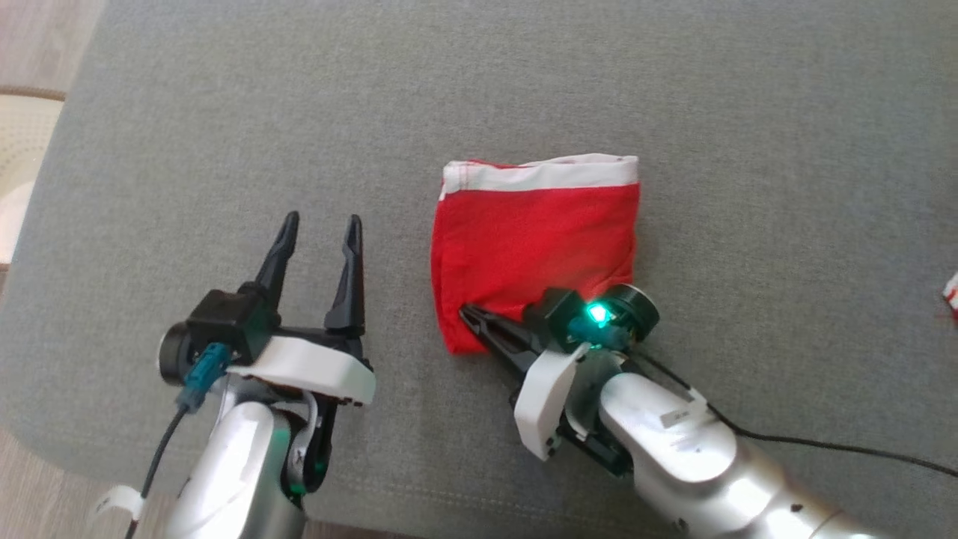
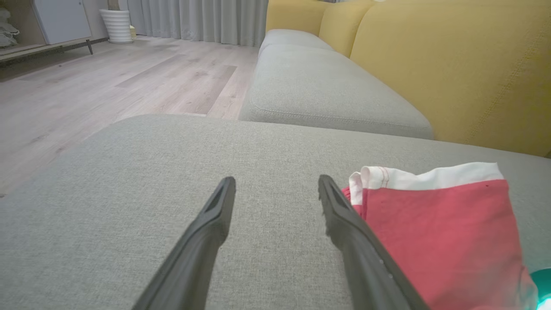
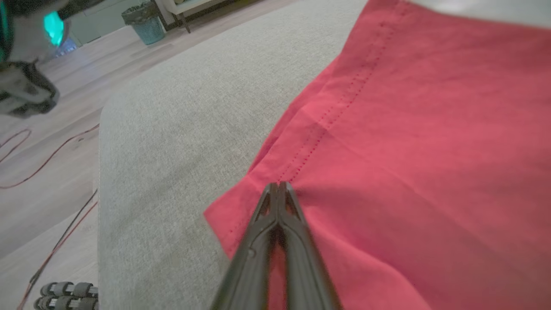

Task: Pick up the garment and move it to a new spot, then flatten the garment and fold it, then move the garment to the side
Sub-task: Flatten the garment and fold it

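Note:
The garment [image 1: 535, 239] is red with a white band along its far edge, folded into a rough square on the grey cushion [image 1: 524, 75]. My right gripper [image 1: 465, 311] is shut, its tips pinching the fabric at the near left corner. In the right wrist view the closed fingertips [image 3: 279, 185] sit on the stitched hem of the garment [image 3: 430, 129], with creases running out from them. My left gripper [image 1: 322, 219] stands open to the left of the cloth, holding nothing. In the left wrist view its right finger [image 2: 344, 215] lies just beside the garment [image 2: 443, 232].
A yellow backrest [image 2: 452, 64] rises behind the cushion, and a second grey seat [image 2: 318, 86] lies beyond. Wooden floor [image 2: 107, 86] borders the cushion, with cables [image 3: 43, 163] on it. A small red-and-white item [image 1: 952, 288] shows at the far right edge.

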Robot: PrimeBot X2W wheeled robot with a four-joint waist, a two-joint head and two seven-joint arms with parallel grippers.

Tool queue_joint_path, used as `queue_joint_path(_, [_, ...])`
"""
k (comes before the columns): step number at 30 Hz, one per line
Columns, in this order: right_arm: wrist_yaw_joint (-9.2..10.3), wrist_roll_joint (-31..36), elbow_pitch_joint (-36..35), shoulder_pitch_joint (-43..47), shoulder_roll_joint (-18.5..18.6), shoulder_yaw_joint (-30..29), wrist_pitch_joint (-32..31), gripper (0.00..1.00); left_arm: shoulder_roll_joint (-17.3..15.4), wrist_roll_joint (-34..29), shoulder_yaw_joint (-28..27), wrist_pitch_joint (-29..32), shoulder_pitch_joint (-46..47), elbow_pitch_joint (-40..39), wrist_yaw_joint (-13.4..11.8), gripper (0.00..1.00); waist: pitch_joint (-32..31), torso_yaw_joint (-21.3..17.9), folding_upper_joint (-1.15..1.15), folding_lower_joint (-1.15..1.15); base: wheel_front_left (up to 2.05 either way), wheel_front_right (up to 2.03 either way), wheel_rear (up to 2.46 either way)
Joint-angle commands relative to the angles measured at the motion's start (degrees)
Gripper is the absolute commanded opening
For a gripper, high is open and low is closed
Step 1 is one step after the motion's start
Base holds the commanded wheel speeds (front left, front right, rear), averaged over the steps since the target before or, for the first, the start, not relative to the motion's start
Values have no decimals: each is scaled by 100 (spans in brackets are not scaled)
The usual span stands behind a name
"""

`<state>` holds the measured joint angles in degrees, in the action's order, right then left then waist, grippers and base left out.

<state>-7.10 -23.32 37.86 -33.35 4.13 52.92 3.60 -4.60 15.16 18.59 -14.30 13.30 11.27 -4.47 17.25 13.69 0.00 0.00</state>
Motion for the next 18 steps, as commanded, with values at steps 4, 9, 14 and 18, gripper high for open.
queue_joint_path(4, [-39,56,-41,-60,-124,279,70,0,-44,-113,-278,-69,138,-166,17,100,-94,-124,0,0,0,0,0])
queue_joint_path(9, [-39,-297,-376,95,-124,-74,458,0,-58,-151,-322,-70,70,-159,25,100,-227,-276,0,0,0,0,0])
queue_joint_path(14, [-39,-451,-869,346,-124,-995,762,100,-124,-197,-360,-70,-14,-175,13,100,-357,-524,0,0,0,0,0])
queue_joint_path(18, [-39,17,-1467,779,13,-2444,909,100,-225,-245,-402,-70,-79,-219,-30,100,-501,-787,0,0,0,0,0])
